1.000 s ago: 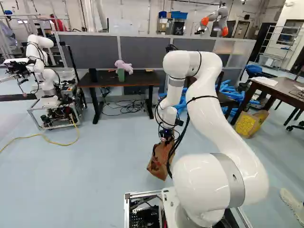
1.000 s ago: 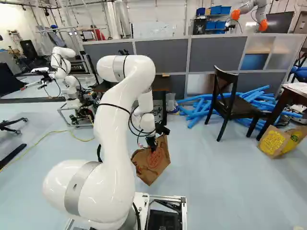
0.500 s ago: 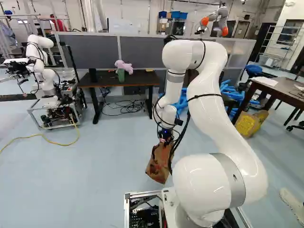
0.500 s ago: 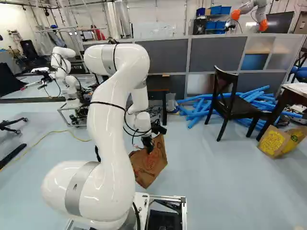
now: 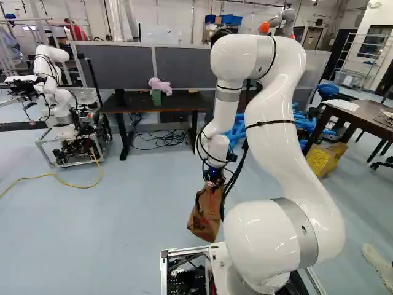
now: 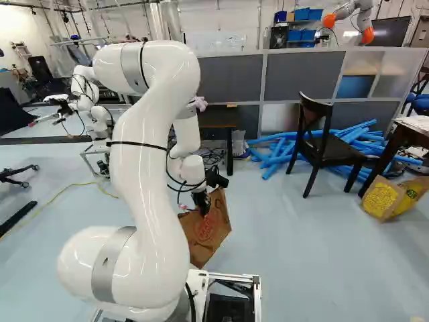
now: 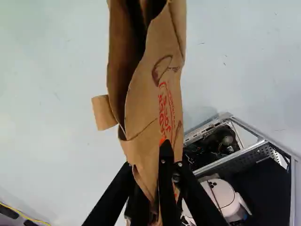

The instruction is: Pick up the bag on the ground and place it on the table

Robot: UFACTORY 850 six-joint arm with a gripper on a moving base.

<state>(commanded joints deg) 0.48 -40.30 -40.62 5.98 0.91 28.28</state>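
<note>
My gripper (image 5: 214, 179) points down in front of the arm, at the top of a brown paper bag (image 5: 204, 216). The right base view shows the bag (image 6: 208, 231) tilted below the gripper (image 6: 202, 203), with red print on its side. In the wrist view the gripper (image 7: 153, 188) is shut on the bag's edge, and the open, creased paper (image 7: 153, 101) stretches ahead of the fingers. Whether the bag's bottom touches the floor is hard to tell. A dark table (image 5: 184, 103) with a purple plush toy (image 5: 159, 84) stands farther ahead.
Right of the arm are another table (image 5: 368, 120), a yellow-printed bag (image 6: 383, 200), a dark chair (image 6: 328, 153) and blue tubes (image 6: 275, 153). Another robot (image 5: 58, 92) stands at the left, with a yellow cable (image 5: 61, 180) on the floor. My base frame (image 7: 235, 157) lies close beside the held bag.
The arm has drawn back and its elbow has risen. The bag has come nearer the base, moving with the gripper. The base has stayed in place.
</note>
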